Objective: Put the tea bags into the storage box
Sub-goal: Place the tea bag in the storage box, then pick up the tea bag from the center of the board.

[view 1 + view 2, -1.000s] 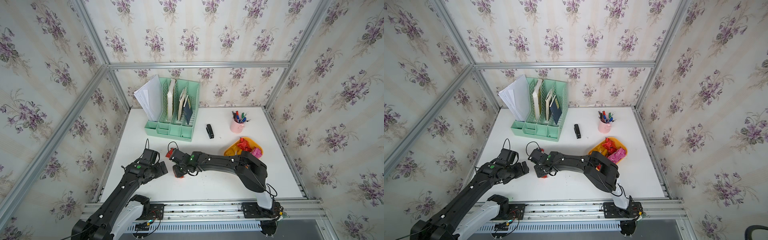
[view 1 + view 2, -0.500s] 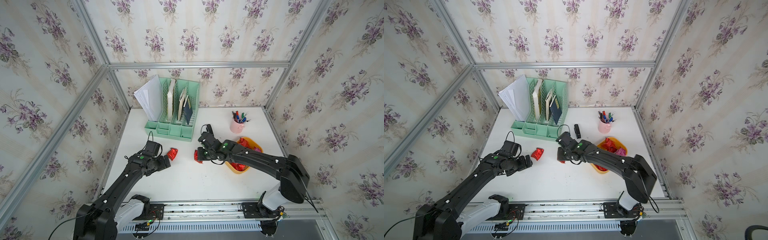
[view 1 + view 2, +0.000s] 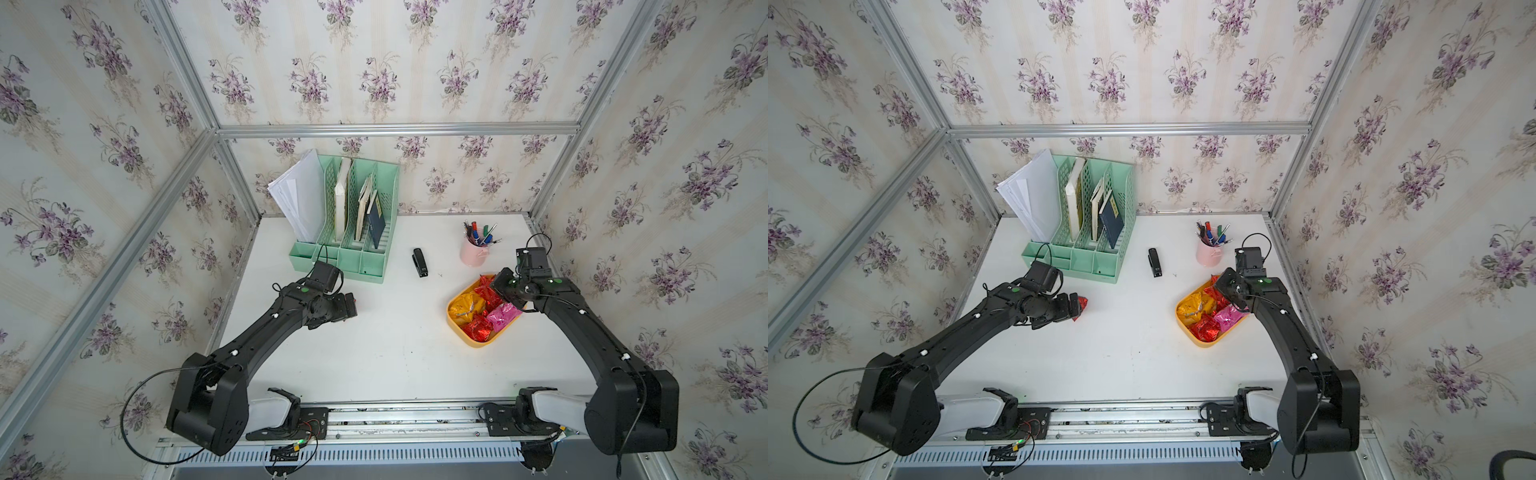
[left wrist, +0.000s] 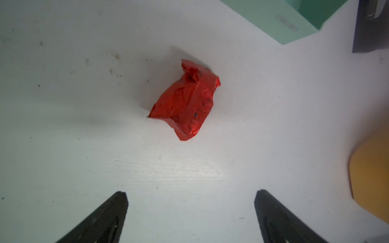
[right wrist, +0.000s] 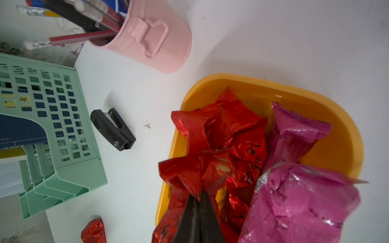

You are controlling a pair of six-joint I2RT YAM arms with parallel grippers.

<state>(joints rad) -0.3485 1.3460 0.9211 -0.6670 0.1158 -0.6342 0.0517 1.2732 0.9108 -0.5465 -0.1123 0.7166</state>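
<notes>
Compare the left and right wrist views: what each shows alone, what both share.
Left wrist only: the left gripper, open and empty. Right wrist only: the right gripper shut on a red tea bag, pink tea bags, the pink pen cup. Both: the loose red tea bag on the table, the storage box, the green organizer.

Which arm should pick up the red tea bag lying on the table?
Left. The left gripper is open, pointed at the loose tea bag just ahead; the right gripper is shut on another red packet over the storage box.
</notes>
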